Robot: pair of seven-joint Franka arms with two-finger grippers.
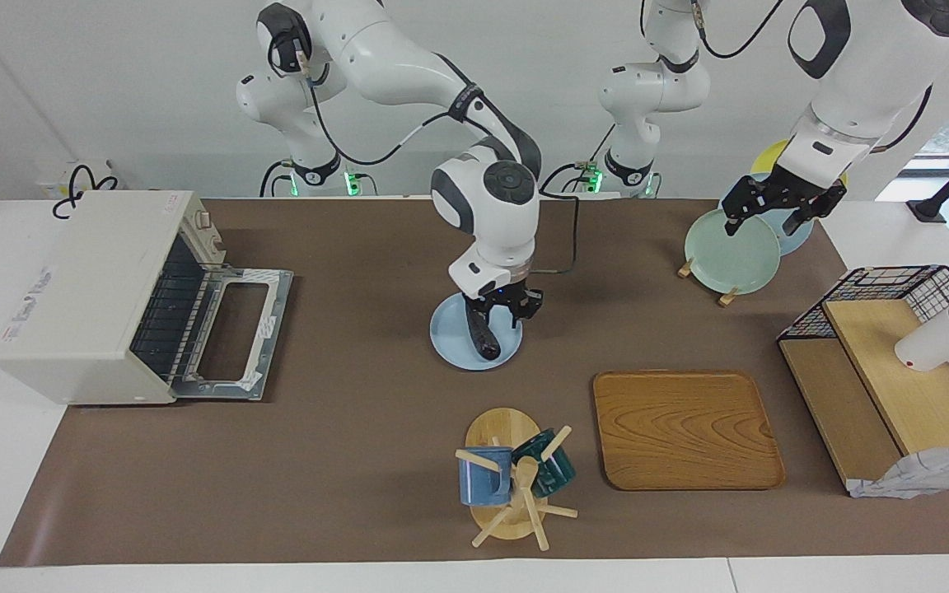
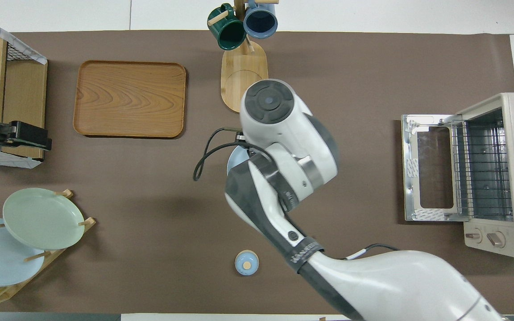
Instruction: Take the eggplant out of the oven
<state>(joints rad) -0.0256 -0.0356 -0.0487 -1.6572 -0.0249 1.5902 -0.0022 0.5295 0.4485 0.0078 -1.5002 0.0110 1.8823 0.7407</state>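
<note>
The off-white oven (image 1: 87,296) stands at the right arm's end of the table with its door (image 1: 236,329) folded down; its wire rack (image 2: 484,169) is bare. The dark eggplant (image 1: 483,333) lies on a light blue plate (image 1: 450,346) at the table's middle. My right gripper (image 1: 506,309) is just above the plate, fingers closing, with the eggplant's upper end beside one finger. In the overhead view the right arm hides the eggplant; only a sliver of the plate (image 2: 234,159) shows. My left gripper (image 1: 771,216) waits open by the wire shelf.
A wooden tray (image 1: 684,428) and a mug tree (image 1: 511,473) with two mugs lie farther from the robots than the plate. A plate rack (image 1: 730,243) and a wire shelf (image 1: 895,362) with a white cup stand at the left arm's end. A small blue lid (image 2: 246,263) lies near the robots.
</note>
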